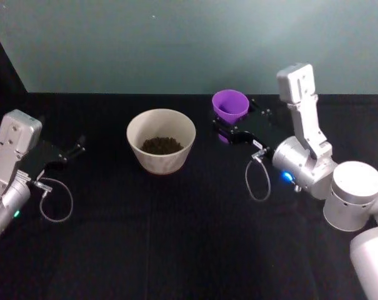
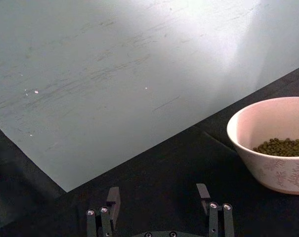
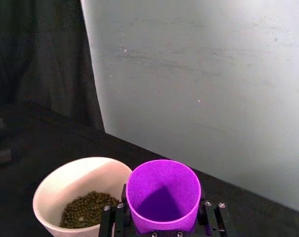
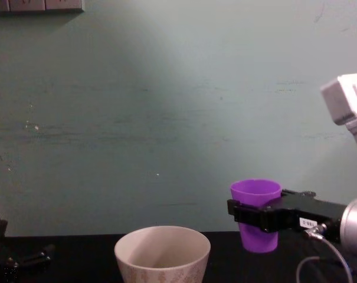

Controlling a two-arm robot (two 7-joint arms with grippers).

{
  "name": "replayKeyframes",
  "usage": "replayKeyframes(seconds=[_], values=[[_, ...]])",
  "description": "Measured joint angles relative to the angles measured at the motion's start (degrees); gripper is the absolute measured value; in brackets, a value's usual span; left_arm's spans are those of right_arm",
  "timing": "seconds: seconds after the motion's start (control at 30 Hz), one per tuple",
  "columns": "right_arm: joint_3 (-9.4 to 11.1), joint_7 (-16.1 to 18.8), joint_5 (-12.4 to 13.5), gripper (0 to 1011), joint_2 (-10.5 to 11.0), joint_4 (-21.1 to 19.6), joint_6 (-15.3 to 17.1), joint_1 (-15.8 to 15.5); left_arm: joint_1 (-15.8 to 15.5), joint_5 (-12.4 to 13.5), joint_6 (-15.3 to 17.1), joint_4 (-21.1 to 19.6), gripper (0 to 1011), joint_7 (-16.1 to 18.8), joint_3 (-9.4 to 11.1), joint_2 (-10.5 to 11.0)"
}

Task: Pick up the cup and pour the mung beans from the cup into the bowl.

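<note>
**Pour looks done, cup not yet set down**

Beans (image 1: 162,145) sit in bowl (image 1: 161,149), mid surface (image 1: 176,250). Cup (image 1: 230,105) is upright, just right of bowl, inside looks empty in right wrist view. Right claw (image 4: 258,215) pinches cup w/ base seemingly clear of the surface. Left claw (image 2: 159,202) spread, idle, well left of bowl. Remaining, probably: put cup down, release.

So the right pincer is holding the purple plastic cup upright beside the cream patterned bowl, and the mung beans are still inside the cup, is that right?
Not quite: the mung beans already lie in the cream patterned bowl. The right wrist view looks into the purple plastic cup and shows it empty. The rest holds: the right pincer grips the cup upright beside the bowl.
</note>
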Motion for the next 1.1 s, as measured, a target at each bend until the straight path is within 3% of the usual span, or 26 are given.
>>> replayKeyframes(seconds=[0.13,0.37,0.67,1.1], values=[[0.9,0.4,2.7,731,-0.3,1.5,-0.5,-0.4,0.0,0.0,0.0,0.0,1000,0.0,0.0,0.0],[0.8,0.7,4.4,731,0.2,2.9,-2.6,-1.2,0.0,0.0,0.0,0.0,1000,0.0,0.0,0.0],[-0.4,0.9,5.4,731,1.3,4.9,-6.8,-1.7,0.0,0.0,0.0,0.0,1000,0.0,0.0,0.0],[-2.0,-0.5,6.3,731,2.7,6.2,-7.7,-2.0,0.0,0.0,0.0,0.0,1000,0.0,0.0,0.0]])
